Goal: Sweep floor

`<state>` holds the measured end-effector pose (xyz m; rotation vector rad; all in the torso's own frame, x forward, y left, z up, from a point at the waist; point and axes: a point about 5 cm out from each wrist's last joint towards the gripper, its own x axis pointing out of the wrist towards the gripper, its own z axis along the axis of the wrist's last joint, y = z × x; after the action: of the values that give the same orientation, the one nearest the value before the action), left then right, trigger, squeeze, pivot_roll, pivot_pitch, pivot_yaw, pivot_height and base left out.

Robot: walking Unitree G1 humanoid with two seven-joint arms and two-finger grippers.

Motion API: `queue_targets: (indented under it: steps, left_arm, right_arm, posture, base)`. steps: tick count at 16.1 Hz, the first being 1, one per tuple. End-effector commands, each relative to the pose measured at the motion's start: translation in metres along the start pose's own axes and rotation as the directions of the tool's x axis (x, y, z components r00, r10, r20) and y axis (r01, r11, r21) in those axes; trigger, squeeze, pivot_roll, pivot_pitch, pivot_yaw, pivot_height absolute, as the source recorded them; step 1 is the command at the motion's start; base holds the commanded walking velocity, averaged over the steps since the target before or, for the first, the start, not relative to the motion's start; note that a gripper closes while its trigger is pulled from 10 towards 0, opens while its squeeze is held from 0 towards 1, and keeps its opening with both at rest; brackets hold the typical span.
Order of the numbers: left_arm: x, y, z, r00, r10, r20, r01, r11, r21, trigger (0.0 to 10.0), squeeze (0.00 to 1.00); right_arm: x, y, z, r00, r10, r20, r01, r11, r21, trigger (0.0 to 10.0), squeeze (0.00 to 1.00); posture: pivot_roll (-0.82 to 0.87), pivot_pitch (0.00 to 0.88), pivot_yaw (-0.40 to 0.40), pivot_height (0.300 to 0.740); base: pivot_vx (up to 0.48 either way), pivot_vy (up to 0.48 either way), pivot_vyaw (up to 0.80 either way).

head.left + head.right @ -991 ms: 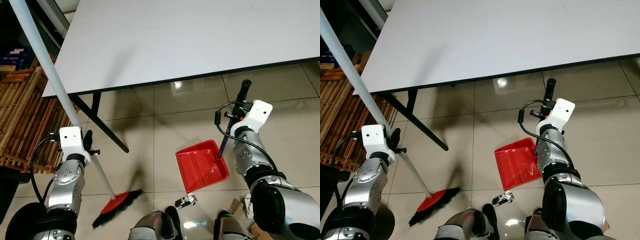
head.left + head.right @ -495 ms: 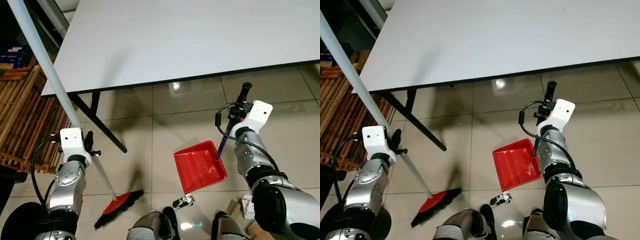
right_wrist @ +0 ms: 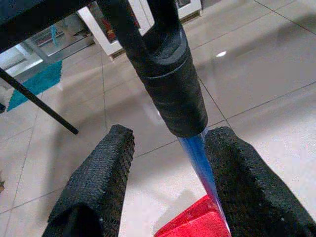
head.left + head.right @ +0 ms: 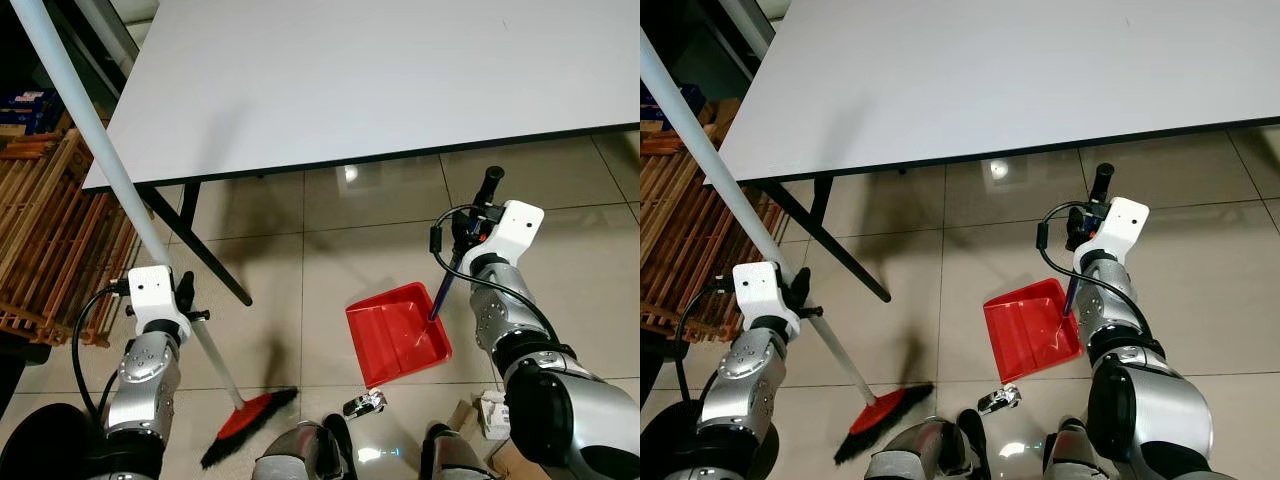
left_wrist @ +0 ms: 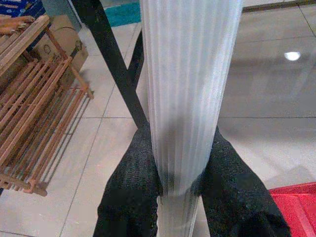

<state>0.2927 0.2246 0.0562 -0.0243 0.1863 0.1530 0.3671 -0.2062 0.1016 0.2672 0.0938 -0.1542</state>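
Broom (image 4: 130, 215): pole clamped in left gripper (image 5: 180, 185), slanting down to the red head (image 4: 248, 428) on the floor. Dustpan (image 4: 397, 333): lies to the head's right, mouth toward it; right gripper (image 3: 168, 190) loosely brackets its upright handle (image 4: 463, 240), grip unclear.

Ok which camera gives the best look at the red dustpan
The left eye view: the whole dustpan lies open on the tiles. The right eye view matches it. The wrist views catch just a red corner.
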Motion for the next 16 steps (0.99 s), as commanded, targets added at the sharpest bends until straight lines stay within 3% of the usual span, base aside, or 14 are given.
queue_targets:
  steps: [1, 11, 16]
  left_arm:
    - [-0.003, 0.005, 0.002, 1.000, 0.011, 0.019, -0.011, 1.000, 0.010, 10.0, 0.00]
    - [-0.008, 0.003, 0.001, 1.000, -0.017, 0.015, 0.017, 1.000, 0.000, 10.0, 0.00]
    - [-0.024, 0.015, -0.003, 1.000, -0.026, -0.002, 0.026, 0.999, 0.030, 10.0, 0.00]
  right_arm:
    - [-0.001, 0.002, -0.004, 1.000, 0.010, -0.021, -0.010, 1.000, 0.008, 10.0, 1.00]
    - [-0.002, 0.002, -0.007, 0.999, 0.017, -0.028, -0.017, 1.000, 0.004, 10.0, 1.00]
    - [-0.002, 0.008, -0.009, 0.999, 0.034, -0.025, -0.034, 0.999, 0.014, 10.0, 1.00]
  posture:
    - [-0.04, 0.202, 0.210, 0.740]
    - [-0.03, 0.218, 0.218, 0.740]
    - [0.02, 0.258, 0.247, 0.740]
  base:
    - [0.000, 0.000, 0.00]
    - [0.000, 0.000, 0.00]
    - [0.000, 0.000, 0.00]
